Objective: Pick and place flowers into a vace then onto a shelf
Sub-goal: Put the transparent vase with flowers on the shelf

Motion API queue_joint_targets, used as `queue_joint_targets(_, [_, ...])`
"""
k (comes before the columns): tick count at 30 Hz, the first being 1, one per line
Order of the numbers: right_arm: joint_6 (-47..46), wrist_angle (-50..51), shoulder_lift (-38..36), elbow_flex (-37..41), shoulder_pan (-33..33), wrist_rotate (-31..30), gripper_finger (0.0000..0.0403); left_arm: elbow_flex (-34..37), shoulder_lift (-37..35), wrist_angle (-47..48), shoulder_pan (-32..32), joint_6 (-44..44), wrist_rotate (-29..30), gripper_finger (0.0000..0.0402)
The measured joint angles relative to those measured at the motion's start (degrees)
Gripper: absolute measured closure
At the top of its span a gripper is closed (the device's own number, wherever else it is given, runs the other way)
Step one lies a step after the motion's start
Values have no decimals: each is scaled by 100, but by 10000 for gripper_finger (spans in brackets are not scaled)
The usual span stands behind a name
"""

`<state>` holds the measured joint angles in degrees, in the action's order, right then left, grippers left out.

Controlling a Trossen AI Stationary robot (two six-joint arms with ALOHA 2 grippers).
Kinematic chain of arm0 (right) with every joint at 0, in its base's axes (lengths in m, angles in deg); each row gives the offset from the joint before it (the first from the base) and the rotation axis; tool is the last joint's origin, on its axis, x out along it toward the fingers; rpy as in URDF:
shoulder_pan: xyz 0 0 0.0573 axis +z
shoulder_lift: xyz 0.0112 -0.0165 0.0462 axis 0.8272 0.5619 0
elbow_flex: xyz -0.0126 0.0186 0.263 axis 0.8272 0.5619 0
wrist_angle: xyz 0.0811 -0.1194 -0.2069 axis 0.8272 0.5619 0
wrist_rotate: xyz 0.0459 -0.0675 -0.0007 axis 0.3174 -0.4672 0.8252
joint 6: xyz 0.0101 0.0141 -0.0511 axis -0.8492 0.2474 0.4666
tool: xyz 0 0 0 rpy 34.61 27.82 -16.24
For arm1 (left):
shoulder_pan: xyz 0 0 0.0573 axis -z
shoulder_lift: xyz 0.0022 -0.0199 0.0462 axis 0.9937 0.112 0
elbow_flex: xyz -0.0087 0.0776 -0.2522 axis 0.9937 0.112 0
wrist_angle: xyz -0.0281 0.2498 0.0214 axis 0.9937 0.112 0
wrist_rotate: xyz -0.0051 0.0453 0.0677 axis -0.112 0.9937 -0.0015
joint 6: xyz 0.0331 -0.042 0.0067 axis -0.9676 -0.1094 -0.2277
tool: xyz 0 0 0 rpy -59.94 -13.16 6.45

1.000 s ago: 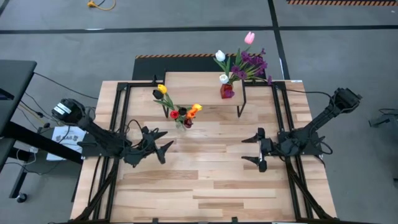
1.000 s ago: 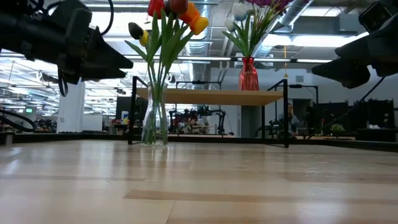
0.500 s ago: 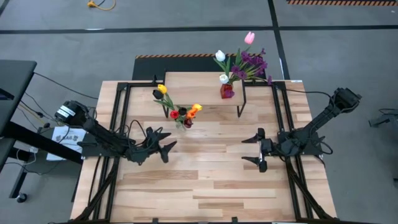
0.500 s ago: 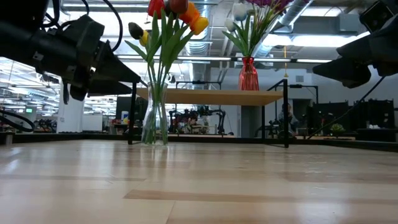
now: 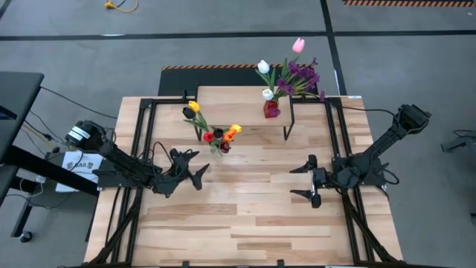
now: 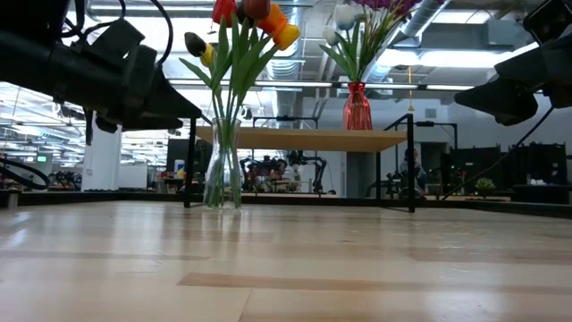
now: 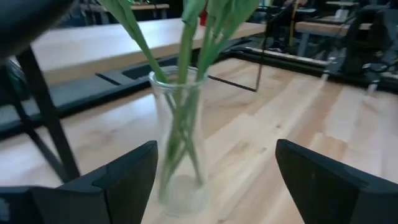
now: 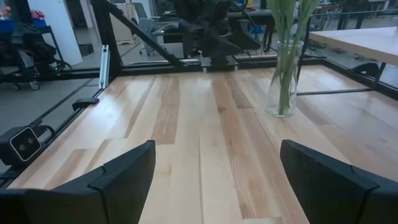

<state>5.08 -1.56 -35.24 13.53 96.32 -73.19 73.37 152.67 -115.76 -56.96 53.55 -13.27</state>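
Observation:
A clear glass vase (image 5: 217, 147) stands by its base on the plank table, just before the shelf's near left leg, and holds yellow, dark, red and orange flowers (image 5: 214, 128). The shelf (image 5: 242, 104) carries a red vase (image 5: 271, 109) with white and pink tulips and purple sprigs (image 5: 294, 73). My left gripper (image 5: 195, 165) is open, level, a short way left of the glass vase (image 7: 180, 137), which it faces. My right gripper (image 5: 299, 182) waits open at the table's right, pointing left toward the glass vase (image 8: 284, 81).
The shelf's thin black legs (image 6: 411, 161) stand on the table behind the glass vase (image 6: 222, 174). Black frame rails (image 5: 141, 149) run along the table's left and right sides. Bare planks (image 5: 245, 216) fill the near half of the table.
My left gripper has sunk a little, and its fingers have spread wider. My right arm and both vases have kept still.

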Motion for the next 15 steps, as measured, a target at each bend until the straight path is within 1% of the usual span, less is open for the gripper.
queue_joint_targets(3, [4, 6, 0, 0, 0, -1, 68, 0, 0, 0, -100, -207, 71, 84])
queue_joint_targets(10, [2, 46, 0, 0, 0, 0, 68, 0, 0, -2, -514, -311, -309, 83])
queue_joint_targets(15, [4, 46, 0, 0, 0, -2, 68, 0, -1, -2, -695, -370, -419, 83])
